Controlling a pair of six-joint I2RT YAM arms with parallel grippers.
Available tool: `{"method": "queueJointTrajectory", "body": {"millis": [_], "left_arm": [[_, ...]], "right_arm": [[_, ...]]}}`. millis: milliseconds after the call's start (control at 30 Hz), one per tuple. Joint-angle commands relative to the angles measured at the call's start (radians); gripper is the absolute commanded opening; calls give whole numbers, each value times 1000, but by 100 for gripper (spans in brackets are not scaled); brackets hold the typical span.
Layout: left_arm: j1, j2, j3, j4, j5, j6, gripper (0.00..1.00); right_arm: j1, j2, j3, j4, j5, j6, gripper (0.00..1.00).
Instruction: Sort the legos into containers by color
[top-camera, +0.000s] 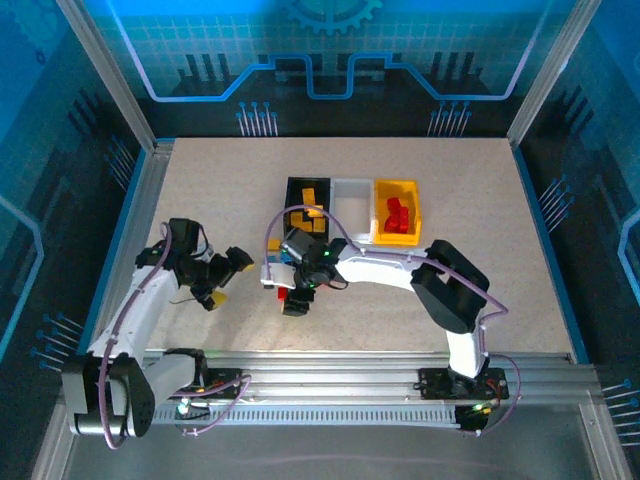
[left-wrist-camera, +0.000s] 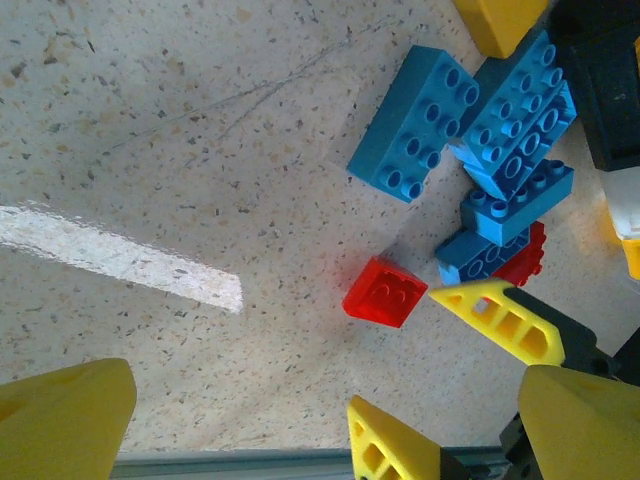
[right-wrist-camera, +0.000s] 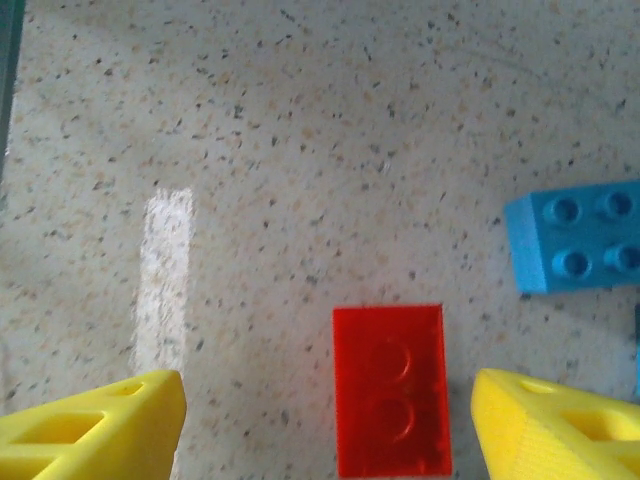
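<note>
Grasp set-up: the right gripper (right-wrist-camera: 328, 400), jaws apart and empty, straddles a red brick (right-wrist-camera: 390, 390) lying flat on the tabletop (right-wrist-camera: 300, 150) near blue bricks (right-wrist-camera: 575, 235), placed to close on it; the left gripper (top-camera: 230, 280), wide open and empty, stands aside.

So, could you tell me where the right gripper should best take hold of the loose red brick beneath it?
Probably from straight above, pinching its two smooth side walls. The red brick lies flat, studs up, those walls facing the fingers of the open right gripper, and the blue brick lies clear of it.

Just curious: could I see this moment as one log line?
right fingers: open, straddling red lego | left fingers: open, empty
</note>
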Motion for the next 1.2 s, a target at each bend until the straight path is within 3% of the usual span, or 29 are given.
{"method": "queueJointTrajectory", "body": {"millis": [0,200,300,467,667,800,1000,1167], "left_arm": [[12,-24,-18,-19,31,10,99],[12,-29,-41,-16,42,10,99],[12,-25,-47,-10,43,10,99],[12,-10,-38,-5,38,13,99],[-4,11,12,-51,-24,64,99],[-98,81,97,-93,-139,104,97],[-287,339,296,-125,-305,147,90],[-303,506,373,-99,-342,201,86]], "right_arm": [[15,54,52,-8,43,-32,77],[6,119,103,-87,51,-41,69],[-6,124,101,-105,34,-37,59],[-13,112,107,-113,27,-23,28],[-52,-49,51,-33,-2,109,19],[-176,-216,-49,25,-10,281,19],[-453,-385,-146,-20,41,508,17],[-619,-370,-141,-94,109,614,18]]}}
